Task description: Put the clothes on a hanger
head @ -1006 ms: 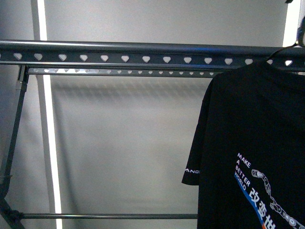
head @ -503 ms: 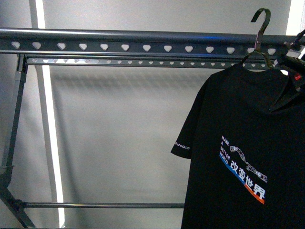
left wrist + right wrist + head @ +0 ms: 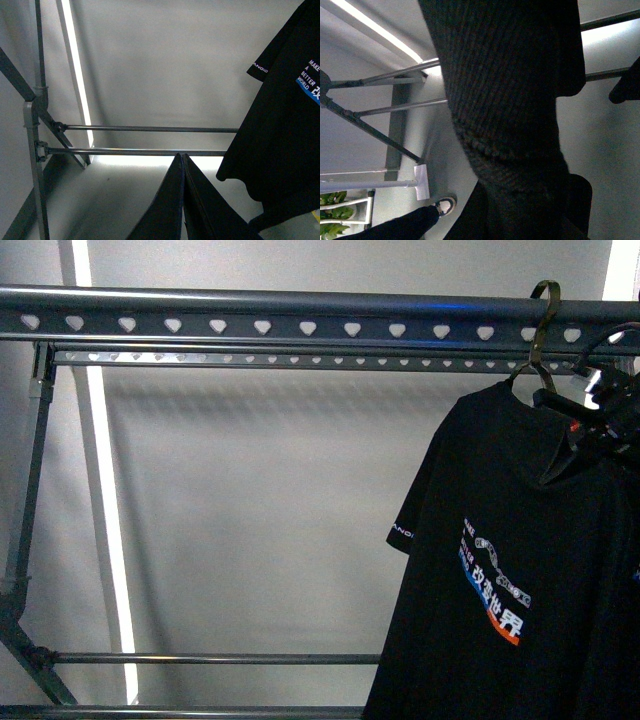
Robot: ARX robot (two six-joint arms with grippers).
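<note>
The clothes (image 3: 500, 570), a black printed T-shirt, hang at the right of the front view. A thin hook (image 3: 545, 310) above the collar sits over the top rail of the hanger (image 3: 260, 327), a dark-grey rack with heart-shaped holes. My right gripper (image 3: 600, 408) is shut on the shirt's shoulder by the collar. In the right wrist view dark fabric (image 3: 510, 100) covers the jaws. My left gripper (image 3: 182, 157) is shut and empty, low, left of the shirt's hem (image 3: 280, 125).
A slanted side leg (image 3: 25, 530) and low crossbars (image 3: 220, 659) of the rack stand at the left. A grey wall is behind. In the right wrist view a person's shoe (image 3: 445, 205) and a plant (image 3: 332, 200) show on the floor.
The shirt and its hook have come down, and the hook now rests over the top rail. The rack sits higher in the front view than before.
</note>
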